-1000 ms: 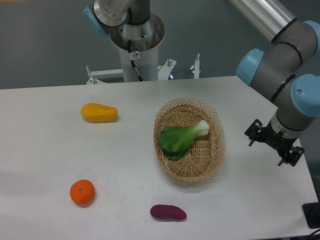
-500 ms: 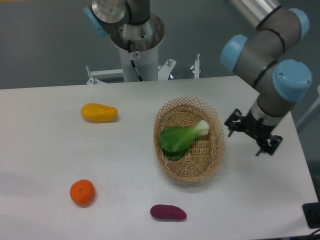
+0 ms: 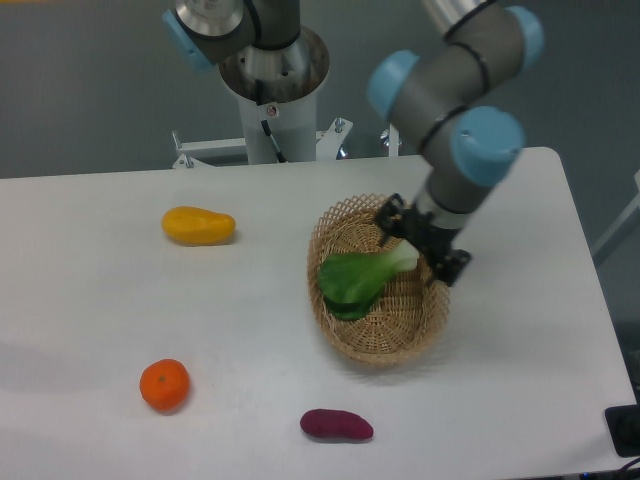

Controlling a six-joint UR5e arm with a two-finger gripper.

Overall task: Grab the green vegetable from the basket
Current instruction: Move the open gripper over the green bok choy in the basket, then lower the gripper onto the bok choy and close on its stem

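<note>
The jaws (image 3: 420,240) hang over the far right part of the basket (image 3: 345,345), right above the pale stem end of the green vegetable (image 3: 358,280). They look parted, fingers dark against the wicker, and they hold nothing; how wide they stand I cannot tell from here.

The vegetable lies inside the basket, its long axis running diagonally: the whitish stem points up toward the jaws, the broad leaves fan away down and to the left of them.

To do this well, I would bring the jaws a little along that axis toward the leaves, where the stem thickens, and turn them so the fingers close across the axis, not along it. Then lower straight down, keeping clear of the basket rim beside them.
</note>
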